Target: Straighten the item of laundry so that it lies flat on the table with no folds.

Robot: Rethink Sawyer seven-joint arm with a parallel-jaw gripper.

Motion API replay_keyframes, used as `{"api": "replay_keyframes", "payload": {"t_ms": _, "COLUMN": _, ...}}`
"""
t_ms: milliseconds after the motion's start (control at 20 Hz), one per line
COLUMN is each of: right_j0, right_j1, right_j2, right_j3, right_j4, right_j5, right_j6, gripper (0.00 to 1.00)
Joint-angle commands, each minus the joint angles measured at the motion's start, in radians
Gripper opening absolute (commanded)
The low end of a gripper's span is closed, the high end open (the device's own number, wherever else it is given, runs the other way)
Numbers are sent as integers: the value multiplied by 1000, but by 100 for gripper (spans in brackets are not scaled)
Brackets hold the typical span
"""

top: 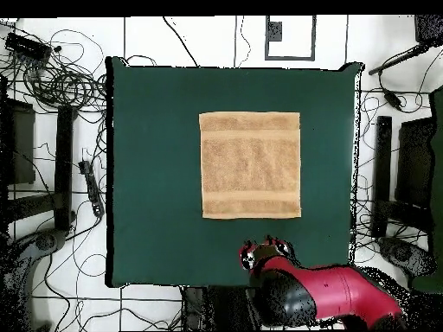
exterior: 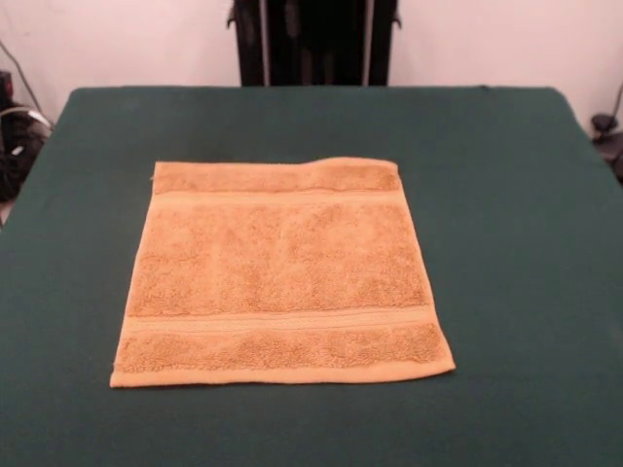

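The red and black robot claw (top: 264, 251) hangs over the near edge of the big dark green felt table (top: 156, 173), and it is open. Just past the claw, not touching it, the square orange-tan fluffy towel (top: 250, 164) lies spread out flat in the middle of the table. One far corner of the towel (exterior: 277, 272) is a little bumpy.

Non-task clutter only, all off the surface, placed relative to the end effector (top: 266, 251) in the overhead view. Tangled black cables (top: 65, 82) on the white tiled floor (top: 147, 298), far up-left of it. Black power strip (top: 91, 186) left of it, just beside the surface's edge. Dark stand legs (top: 62, 164) further left. Square floor marking (top: 290, 37) well above it. Black equipment (top: 411, 164) to its right. Front view: white wall (exterior: 127, 44) and cables (exterior: 18, 146) at one side.
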Motion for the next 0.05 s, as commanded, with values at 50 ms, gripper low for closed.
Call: {"api": "replay_keyframes", "payload": {"t_ms": 50, "right_j0": 36, "right_j1": -284, "right_j2": 273, "right_j3": 172, "right_j4": 237, "right_j5": 130, "right_j6": -209, "gripper": 100}}
